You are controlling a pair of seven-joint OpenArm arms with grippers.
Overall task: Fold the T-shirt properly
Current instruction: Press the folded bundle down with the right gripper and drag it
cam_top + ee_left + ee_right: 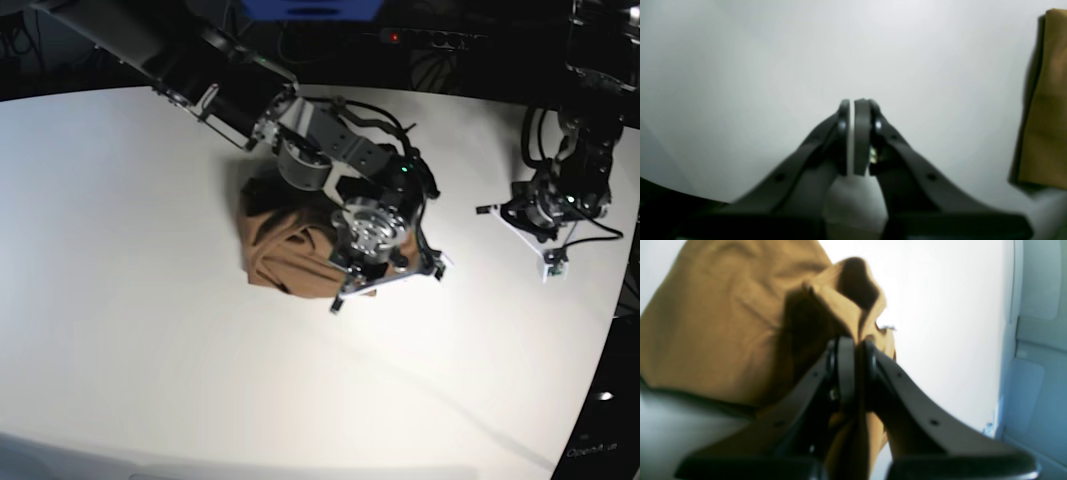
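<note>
The tan-brown T-shirt lies bunched in a crumpled heap at the middle of the white table. My right gripper hangs over the heap's right edge, pointing down. In the right wrist view it is shut on a raised fold of the T-shirt, and cloth hangs between the fingers. My left gripper hangs above the table's right side, well apart from the shirt. In the left wrist view it is shut and empty, and the shirt's edge shows at the far right.
The right arm's links reach in from the top left, over the back of the shirt. Cables trail by the left arm. The table's curved edge runs close to the right. A pale blue panel shows beyond the table in the right wrist view.
</note>
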